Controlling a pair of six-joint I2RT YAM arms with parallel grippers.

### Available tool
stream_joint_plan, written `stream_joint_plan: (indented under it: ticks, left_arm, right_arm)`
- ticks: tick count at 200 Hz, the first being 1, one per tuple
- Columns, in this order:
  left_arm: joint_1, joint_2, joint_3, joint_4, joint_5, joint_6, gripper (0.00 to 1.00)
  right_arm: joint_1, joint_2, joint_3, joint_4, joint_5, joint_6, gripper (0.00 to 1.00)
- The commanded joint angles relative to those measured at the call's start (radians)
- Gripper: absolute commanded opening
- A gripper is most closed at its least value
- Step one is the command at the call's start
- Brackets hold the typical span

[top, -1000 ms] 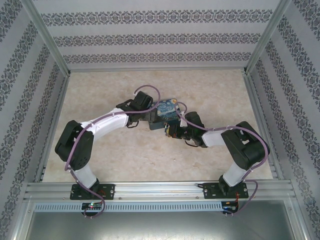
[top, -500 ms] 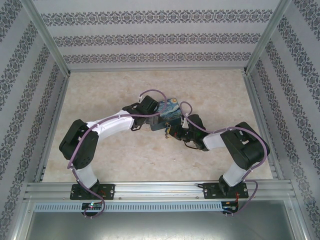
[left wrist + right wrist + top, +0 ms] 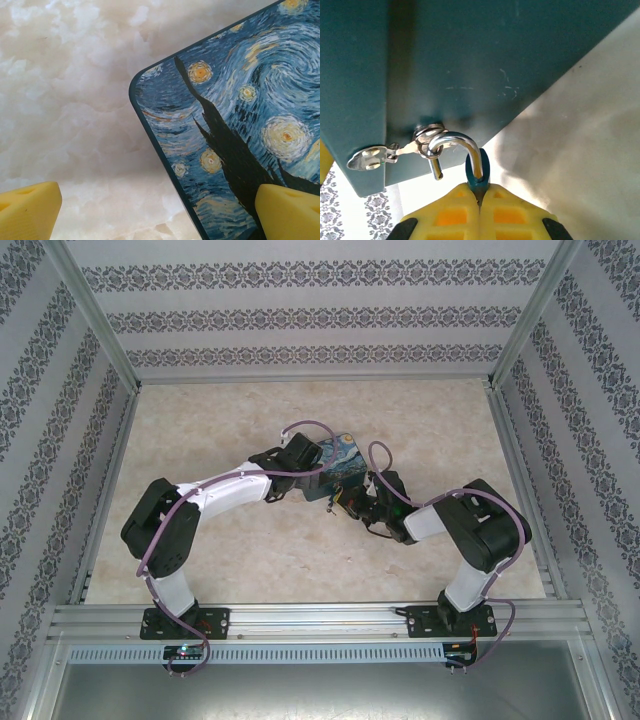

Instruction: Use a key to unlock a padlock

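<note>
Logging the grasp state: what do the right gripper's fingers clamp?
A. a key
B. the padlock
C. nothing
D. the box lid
B: in the right wrist view the right gripper is shut on the teal padlock, whose shackle hooks through the ring on the box.

A teal, starry-lidded box (image 3: 340,464) blocks the middle of the marble tabletop (image 3: 200,420); open room runs along its far edge and corners.

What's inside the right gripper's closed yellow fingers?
A small teal padlock body, its silver curved shackle hooked through the ring on the teal box. The yellow fingers cover most of it; keyhole hidden.
</note>
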Motion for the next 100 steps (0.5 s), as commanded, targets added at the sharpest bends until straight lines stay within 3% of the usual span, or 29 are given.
stream_joint_plan:
  ticks: [1, 100]
  left_arm:
    - [-0.008, 0.043, -0.033, -0.076, -0.035, 0.018, 0.99]
    - [-0.011, 0.061, -0.039, -0.075, 0.002, 0.035, 1.00]
  right_arm:
    - [-0.002, 0.018, -0.027, -0.022, 0.070, 0.050, 0.00]
    - [-0.052, 0.020, 0.007, -0.049, 0.063, 0.020, 0.00]
